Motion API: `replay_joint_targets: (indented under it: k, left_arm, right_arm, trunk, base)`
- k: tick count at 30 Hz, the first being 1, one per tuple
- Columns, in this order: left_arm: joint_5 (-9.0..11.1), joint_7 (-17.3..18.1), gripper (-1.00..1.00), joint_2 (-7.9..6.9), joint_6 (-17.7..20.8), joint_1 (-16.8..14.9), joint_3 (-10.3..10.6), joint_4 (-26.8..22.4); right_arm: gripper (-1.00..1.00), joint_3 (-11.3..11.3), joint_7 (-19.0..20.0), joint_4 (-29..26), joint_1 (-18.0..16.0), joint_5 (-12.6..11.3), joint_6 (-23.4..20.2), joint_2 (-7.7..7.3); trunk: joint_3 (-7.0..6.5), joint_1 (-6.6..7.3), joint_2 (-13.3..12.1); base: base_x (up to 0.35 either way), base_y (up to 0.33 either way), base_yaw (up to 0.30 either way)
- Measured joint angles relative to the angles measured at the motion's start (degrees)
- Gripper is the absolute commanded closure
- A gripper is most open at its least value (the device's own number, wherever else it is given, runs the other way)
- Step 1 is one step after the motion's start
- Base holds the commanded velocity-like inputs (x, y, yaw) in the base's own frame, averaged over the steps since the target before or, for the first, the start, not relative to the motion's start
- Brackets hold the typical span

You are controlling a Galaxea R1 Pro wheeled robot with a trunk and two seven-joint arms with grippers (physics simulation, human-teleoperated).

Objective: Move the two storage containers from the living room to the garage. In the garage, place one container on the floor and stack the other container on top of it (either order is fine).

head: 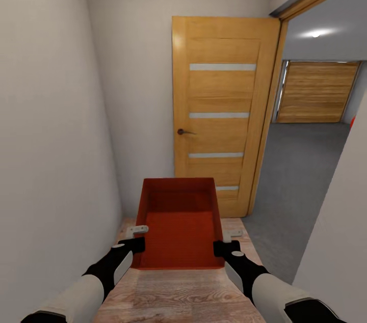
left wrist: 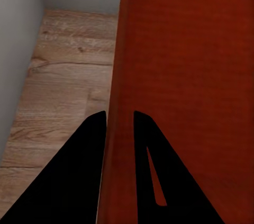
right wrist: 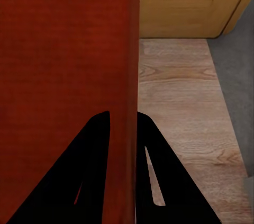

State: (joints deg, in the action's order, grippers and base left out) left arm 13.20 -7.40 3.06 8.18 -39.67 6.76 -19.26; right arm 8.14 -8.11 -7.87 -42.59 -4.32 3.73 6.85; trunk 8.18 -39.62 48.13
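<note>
The left hand [head: 133,244] is pinching the left wall of the red-orange, open-topped rectangular plastic storage container [head: 178,226], one finger inside and one outside, the dark fingers [left wrist: 79,171] closed down onto the thin wall in the left wrist view; the right hand [head: 226,247] is doing the same on the opposite wall, its fingers [right wrist: 153,171] straddling the rim. Gripping both long sides this way is likely keeping the bin level and centred in front of the trunk, clear above the light wood plank hallway floor [head: 178,292] while the robot is standing still. Outward from the bin, a plain grey wall [head: 46,134] is running close along the 9 o'clock side, and an oak-coloured panelled door with frosted strips [head: 224,109] is standing at 12 o'clock. The open room lies at about 2 o'clock: a doorway is giving onto the dark grey concrete floor [head: 300,170] of the garage, with a slatted wooden door [head: 316,91] at its far end. Turning right will probably need care that the container's right corner is clearing the white wall edge [head: 341,211] at 3 o'clock.
</note>
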Motion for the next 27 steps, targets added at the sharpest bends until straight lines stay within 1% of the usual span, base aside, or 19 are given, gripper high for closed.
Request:
replay_joint_targets:
  k: [6,27]
  left_arm:
    - [0.71,-0.13,1.0,-0.06,-0.08,0.01,0.88,0.15]
    - [1.79,-0.55,1.0,-0.08,-0.09,0.01,2.0,0.08]
  right_arm:
    - [1.0,-0.33,0.09,0.55,-0.01,0.15,0.46,-0.01]
    - [1.0,-0.3,0.28,0.54,0.0,0.12,0.46,-0.18]
  trunk:
    - [0.0,0.0,0.0]
    - [0.0,0.0,0.0]
  base:
    - [0.0,0.0,0.0]
    - [0.0,0.0,0.0]
